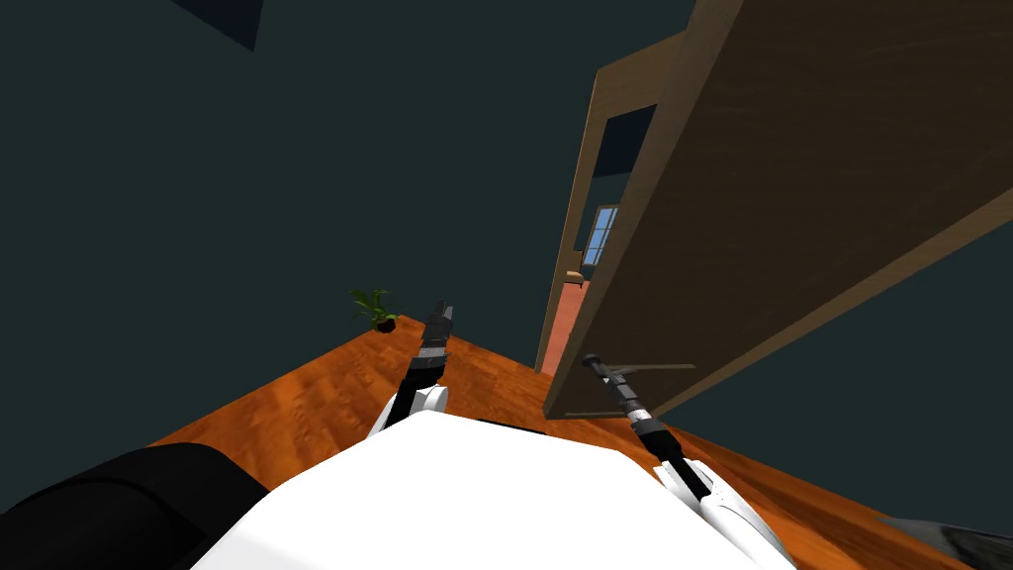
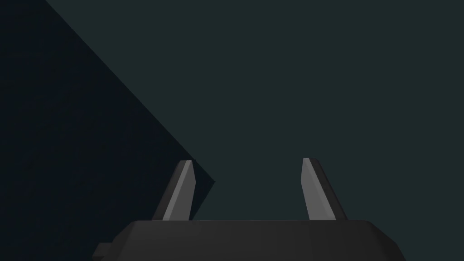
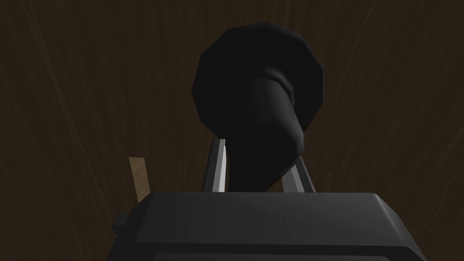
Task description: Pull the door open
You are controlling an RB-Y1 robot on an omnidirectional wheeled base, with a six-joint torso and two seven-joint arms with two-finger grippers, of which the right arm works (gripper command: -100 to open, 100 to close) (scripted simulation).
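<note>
Orange wood floor (image 1: 326, 396), brown door (image 1: 791, 198) ajar, right hand (image 3: 260, 158) gripping black handle (image 3: 258, 90)

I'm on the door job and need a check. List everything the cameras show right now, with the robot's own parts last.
door: one, brown wood, to my right, standing ajar
door handle: one, black lever on a round base, on the door's near face
door frame: one, light wood, behind the door's free edge
window: one, blue panes, seen through the gap
plant: one, green in a dark pot, on the floor by the wall
floor: one, orange wood, under me
wall: one, dark teal, ahead
left end effector: one, grey fingers open, facing the wall, holding nothing
right end effector: one, grey fingers shut on the door handle
</note>
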